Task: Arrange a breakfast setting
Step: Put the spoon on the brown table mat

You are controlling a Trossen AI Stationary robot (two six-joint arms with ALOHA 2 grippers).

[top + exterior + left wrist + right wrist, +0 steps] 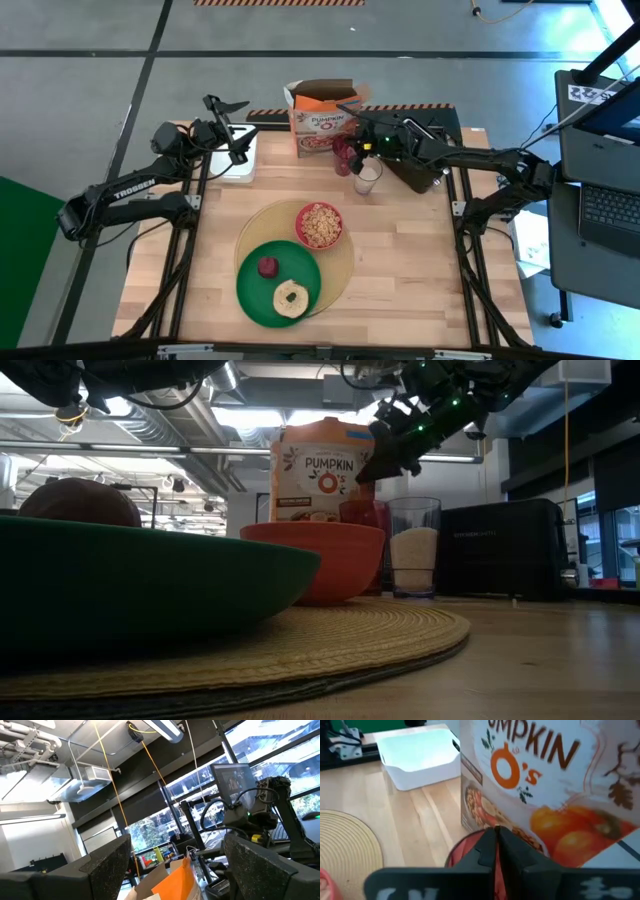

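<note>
The round tan placemat lies at the table's near middle. On it sit the green plate and the red bowl, which holds cereal. The dark-red fruit and the bread ring lie on the plate. The gold spoon is not in view. My right gripper is shut and hangs just above a red cup, in front of the cereal box; nothing shows between its fingers. My left gripper is open and empty, raised over the white bin at the far left.
A glass of milk stands right of the red cup. The black toaster stands at the far right under my right arm. There is bare wood on the table's near right and near left.
</note>
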